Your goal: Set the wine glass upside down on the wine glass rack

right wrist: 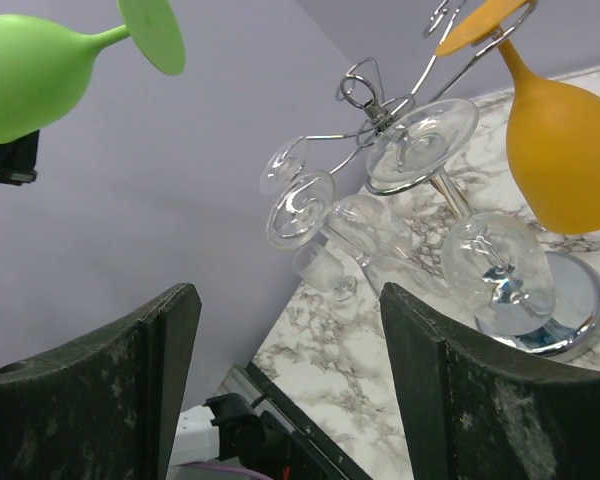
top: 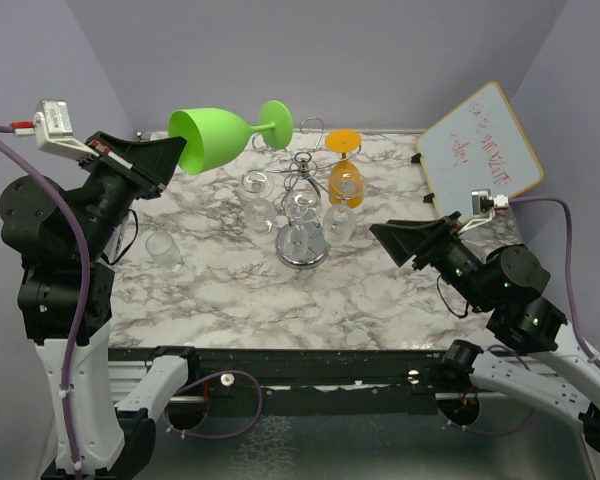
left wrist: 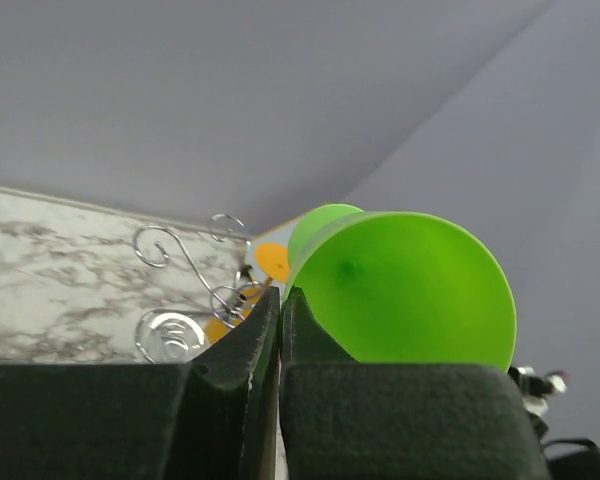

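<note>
My left gripper (top: 170,157) is shut on the rim of a green wine glass (top: 220,136) and holds it high, on its side, foot pointing right toward the rack. In the left wrist view the bowl (left wrist: 410,290) fills the right side, its thin wall pinched between my jaws (left wrist: 279,312). The chrome wine glass rack (top: 302,250) stands mid-table with an orange glass (top: 346,182) and three clear glasses (top: 258,196) hanging upside down. The green foot is just left of the rack's top scrolls. My right gripper (top: 400,245) is open and empty, right of the rack, and sees it (right wrist: 380,100).
A small clear glass (top: 163,250) stands on the marble table (top: 230,290) at the left, also in the right wrist view (right wrist: 330,270). A whiteboard (top: 480,145) leans at the back right. Purple walls close in the back and sides.
</note>
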### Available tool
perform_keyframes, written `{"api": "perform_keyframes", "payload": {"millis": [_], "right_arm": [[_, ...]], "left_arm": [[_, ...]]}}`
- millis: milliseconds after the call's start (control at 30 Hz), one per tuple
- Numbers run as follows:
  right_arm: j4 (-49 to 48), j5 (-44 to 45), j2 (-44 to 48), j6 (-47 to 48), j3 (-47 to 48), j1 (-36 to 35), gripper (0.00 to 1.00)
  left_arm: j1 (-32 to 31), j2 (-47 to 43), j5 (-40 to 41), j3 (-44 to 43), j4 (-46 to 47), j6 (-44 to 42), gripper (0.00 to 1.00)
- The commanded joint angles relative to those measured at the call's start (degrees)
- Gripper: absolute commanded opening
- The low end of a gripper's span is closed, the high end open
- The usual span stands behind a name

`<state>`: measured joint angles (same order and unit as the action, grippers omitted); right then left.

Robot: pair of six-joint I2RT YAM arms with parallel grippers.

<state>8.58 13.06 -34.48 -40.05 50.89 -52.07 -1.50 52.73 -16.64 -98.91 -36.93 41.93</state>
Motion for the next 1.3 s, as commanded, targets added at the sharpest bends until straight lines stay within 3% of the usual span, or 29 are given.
{"api": "perform_keyframes", "payload": {"millis": [0, 200, 533, 633, 833, 1033, 1267], "right_arm": [[-6.8, -1.5, 0.4, -1.1, -2.8, -0.2, 0.78], [-10.0, -0.5, 3.0, 0.9, -4.8, -0.2, 0.78], [-14.0, 3.9, 3.0, -0.6, -5.7, -0.2, 0.78], [-16.8, 3.9, 1.2, -2.1, -5.3, -0.2, 0.78], [-26.9, 3.4, -2.7, -3.9, -7.2, -0.2, 0.76], [-34.7, -0.9, -4.9, -8.7, -8.9, -0.2, 0.76], [-40.4, 1.4, -5.5, -19.6, -8.7, -0.2, 0.77]], "left_arm": [[0.3, 0.3, -15.6, 5.5, 11.4, 12.2, 0.0], [0.3, 0.7, -17.8, 12.0, 21.7, 22.2, 0.0], [-1.7, 4.4, -18.6, 17.7, 34.7, 28.2, 0.0], [-7.2, 7.5, -15.9, 17.7, 37.3, 27.8, 0.0], [-23.6, 13.9, -2.6, 16.1, 40.4, 21.7, 0.0], [-33.6, 17.1, 6.8, 17.9, 47.8, 17.6, 0.0], [-43.3, 15.4, 16.2, 22.9, 54.1, 9.8, 0.0]]}}
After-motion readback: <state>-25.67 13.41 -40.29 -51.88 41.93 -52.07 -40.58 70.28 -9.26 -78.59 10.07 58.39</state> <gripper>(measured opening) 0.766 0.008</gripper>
